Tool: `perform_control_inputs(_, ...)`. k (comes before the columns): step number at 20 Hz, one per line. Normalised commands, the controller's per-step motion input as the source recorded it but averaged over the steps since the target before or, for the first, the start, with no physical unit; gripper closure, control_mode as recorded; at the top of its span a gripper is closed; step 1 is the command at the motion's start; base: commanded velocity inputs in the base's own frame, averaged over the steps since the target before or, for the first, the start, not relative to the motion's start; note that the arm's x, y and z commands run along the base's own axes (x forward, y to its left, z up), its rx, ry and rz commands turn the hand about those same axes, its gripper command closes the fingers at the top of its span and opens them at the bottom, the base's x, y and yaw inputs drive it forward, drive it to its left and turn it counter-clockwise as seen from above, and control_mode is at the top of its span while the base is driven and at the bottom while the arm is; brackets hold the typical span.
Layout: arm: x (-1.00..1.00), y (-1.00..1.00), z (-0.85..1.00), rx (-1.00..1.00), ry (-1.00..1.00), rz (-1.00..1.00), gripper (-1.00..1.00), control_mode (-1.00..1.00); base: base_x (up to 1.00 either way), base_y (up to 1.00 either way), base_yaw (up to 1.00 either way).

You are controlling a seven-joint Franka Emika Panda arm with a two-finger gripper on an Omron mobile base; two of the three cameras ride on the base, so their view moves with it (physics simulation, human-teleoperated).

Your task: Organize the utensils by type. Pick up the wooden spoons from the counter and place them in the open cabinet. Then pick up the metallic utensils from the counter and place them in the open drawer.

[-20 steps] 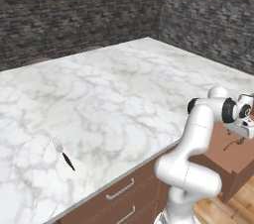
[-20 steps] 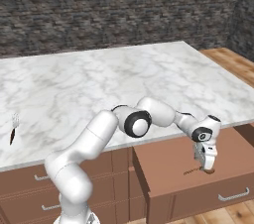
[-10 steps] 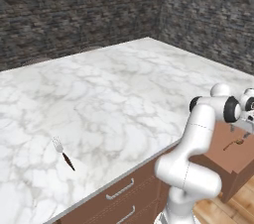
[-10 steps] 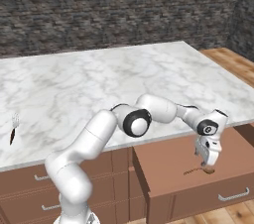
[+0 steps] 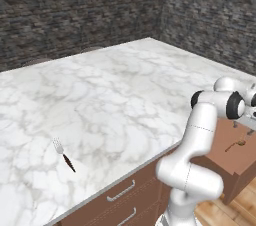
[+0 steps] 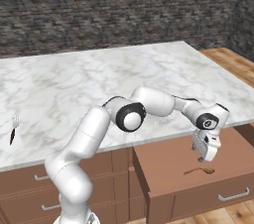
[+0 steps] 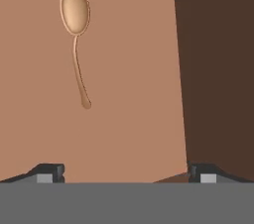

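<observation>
Where the marble worktop (image 6: 99, 79) neared its left end, a fork (image 6: 13, 129) was laid flat, its tines aimed at the back wall and its dark handle toward the front edge. Further right, a slim brownish spoon (image 6: 198, 171) was seen on the open drawer (image 6: 168, 166) floor, lengthwise along its front. Above it, the jaws were held wide and empty.
</observation>
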Motion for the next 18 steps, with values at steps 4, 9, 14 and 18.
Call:
perform_control_inputs(4, -0.28, 0.56, 0.40, -0.06, -0.13, 0.00, -1.00, -1.00, 0.00, 0.00, 0.00)
perform_control_inputs(9, -0.17, 0.66, 0.45, -0.13, -0.11, 0.06, -1.00, -1.00, 0.00, 0.00, 0.00)
perform_control_inputs(14, -0.07, 0.71, 0.51, -0.21, 0.00, 0.11, -1.00, -1.00, 0.00, 0.00, 0.00)
perform_control_inputs(18, -0.02, 0.78, 0.50, -0.20, 0.00, 0.12, -1.00, -1.00, 0.00, 0.00, 0.00)
